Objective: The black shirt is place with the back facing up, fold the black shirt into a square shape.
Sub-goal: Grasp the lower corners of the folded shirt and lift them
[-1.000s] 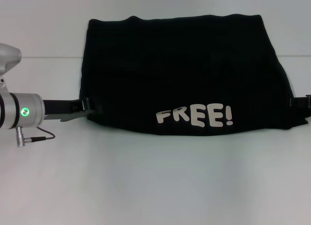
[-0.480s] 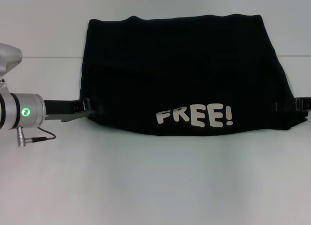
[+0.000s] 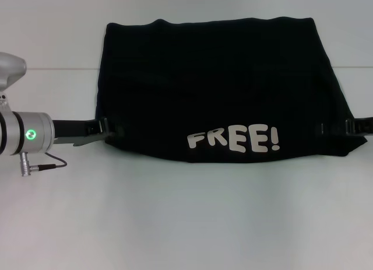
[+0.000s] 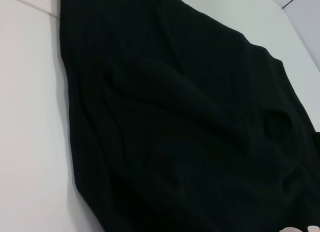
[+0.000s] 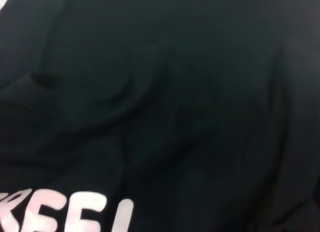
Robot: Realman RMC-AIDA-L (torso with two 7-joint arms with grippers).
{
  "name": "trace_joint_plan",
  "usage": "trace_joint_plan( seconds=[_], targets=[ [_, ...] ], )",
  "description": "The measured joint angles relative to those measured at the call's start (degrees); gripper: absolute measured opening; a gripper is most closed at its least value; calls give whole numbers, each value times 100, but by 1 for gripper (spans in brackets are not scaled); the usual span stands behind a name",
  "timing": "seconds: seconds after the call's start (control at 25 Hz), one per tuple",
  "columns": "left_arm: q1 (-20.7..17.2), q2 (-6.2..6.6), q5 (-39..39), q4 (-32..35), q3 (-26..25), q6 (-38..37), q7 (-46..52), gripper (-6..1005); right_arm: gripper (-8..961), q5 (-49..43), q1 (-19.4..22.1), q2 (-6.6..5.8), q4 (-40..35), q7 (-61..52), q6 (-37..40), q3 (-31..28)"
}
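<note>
The black shirt [image 3: 218, 89] is laid on the white table [image 3: 186, 217], already folded once, with the "FREE!" lettering [image 3: 233, 140] turned up. The side folds remain undone. The left gripper [image 3: 108, 129] and right gripper [image 3: 326, 129] are seen at opposite edges; whether their jaws are closed cannot be told.

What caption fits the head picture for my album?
Black shirt with FREE! lettering on a white table, left hand and right hand at its sides.

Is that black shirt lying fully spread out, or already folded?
Partly folded: the black shirt shows no sleeves or collar, and its "FREE!" lettering faces up near the front edge.
</note>
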State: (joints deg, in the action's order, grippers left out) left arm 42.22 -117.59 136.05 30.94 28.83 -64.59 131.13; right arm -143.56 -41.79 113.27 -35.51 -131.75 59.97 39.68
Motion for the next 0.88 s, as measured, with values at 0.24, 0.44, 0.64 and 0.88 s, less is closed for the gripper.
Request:
trace_joint_plan(
  seconds=[0.24,0.44,0.64,0.88],
  targets=[
    [3,0,0,0,0,0,0,4,935,-112,36,-38,14,-161,122,36],
    [1,0,0,0,0,-1,0,4,934,-388,71,-65,-8,-340,185,33],
    [8,0,0,0,0,0,0,4,932,-391,64,-68,-16,-354,301,34],
    [14,-6,0,0,0,0,0,3,798,-358,77,-111,-54,-511,288,-43]
  ],
)
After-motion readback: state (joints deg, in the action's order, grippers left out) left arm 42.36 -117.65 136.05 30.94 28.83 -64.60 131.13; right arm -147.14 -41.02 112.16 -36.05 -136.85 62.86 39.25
